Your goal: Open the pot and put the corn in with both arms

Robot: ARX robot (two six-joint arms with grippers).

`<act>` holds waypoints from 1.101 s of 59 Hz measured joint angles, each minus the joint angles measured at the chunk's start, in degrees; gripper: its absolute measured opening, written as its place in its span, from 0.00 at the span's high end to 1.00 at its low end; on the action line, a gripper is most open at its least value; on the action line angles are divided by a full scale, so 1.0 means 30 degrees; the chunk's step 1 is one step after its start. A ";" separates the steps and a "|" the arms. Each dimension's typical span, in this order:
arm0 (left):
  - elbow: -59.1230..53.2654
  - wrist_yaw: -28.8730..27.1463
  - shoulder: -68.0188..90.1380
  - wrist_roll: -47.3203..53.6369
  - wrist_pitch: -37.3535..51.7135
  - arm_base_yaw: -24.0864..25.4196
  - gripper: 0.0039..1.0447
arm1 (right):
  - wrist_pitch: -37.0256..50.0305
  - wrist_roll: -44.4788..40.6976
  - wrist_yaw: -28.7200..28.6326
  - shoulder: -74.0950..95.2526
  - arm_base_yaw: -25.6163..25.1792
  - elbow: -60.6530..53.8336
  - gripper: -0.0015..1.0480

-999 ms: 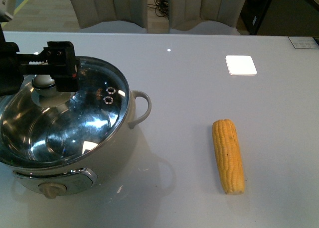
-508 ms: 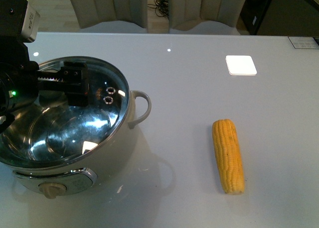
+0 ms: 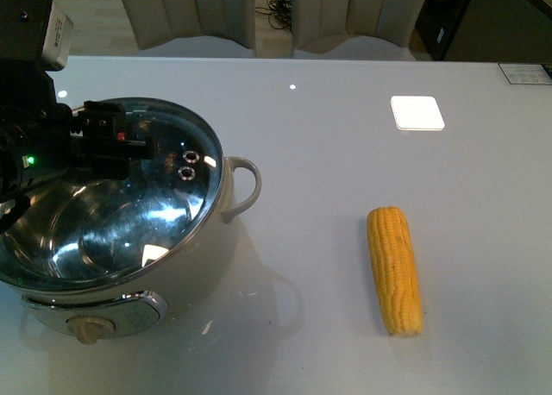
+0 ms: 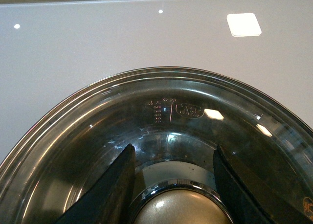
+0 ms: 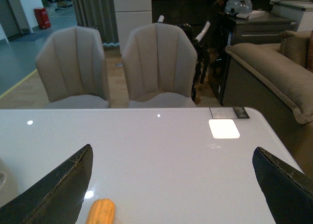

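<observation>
Currently: lid-removal step. Left gripper [image 4: 173, 153] parted either side of lid knob [image 4: 183, 209], clamping nothing. Right gripper [image 5: 172, 150] wide apart, empty. Pot [image 3: 226, 192] lidded; corn [image 3: 395, 270] on table [image 3: 345, 136], well apart. Next, presumably: close on knob, lift straight.

The pot [image 3: 221, 240] has a smooth, glossy cream wall and a shiny steel inside and rim, under a clear glass lid [image 4: 171, 101] with a polished metallic knob [image 4: 181, 212]. The corn [image 3: 395, 270] is bumpy with rows of kernels and lies on a smooth, glossy white table [image 3: 345, 153]. The left gripper [image 4: 173, 148] and right gripper [image 5: 172, 147] are matt black, and the chairs [image 5: 156, 62] look like soft beige cloth.
</observation>
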 joint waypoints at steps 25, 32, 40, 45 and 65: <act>0.0073 -0.0459 -0.0138 -0.0015 -0.0160 -0.0095 0.60 | 0.0000 -0.0007 -0.0007 0.0000 0.0000 0.0000 0.09; 0.0138 -0.0517 -0.0306 -0.0029 -0.0393 -0.0095 0.60 | 0.0000 -0.0007 -0.0007 0.0000 0.0000 0.0000 0.09; 0.0189 -0.0641 -0.0998 -0.0015 -0.0954 -0.0095 0.60 | 0.0000 -0.0007 -0.0007 0.0000 0.0000 0.0000 0.09; 0.0335 -0.0801 -0.1625 0.0029 -0.1333 -0.0095 0.60 | 0.0000 -0.0007 -0.0007 0.0000 0.0000 0.0000 0.09; 0.0954 -0.0954 -0.4590 0.0226 -0.3279 -0.0153 0.60 | 0.0000 -0.0007 -0.0007 0.0000 0.0000 0.0000 0.09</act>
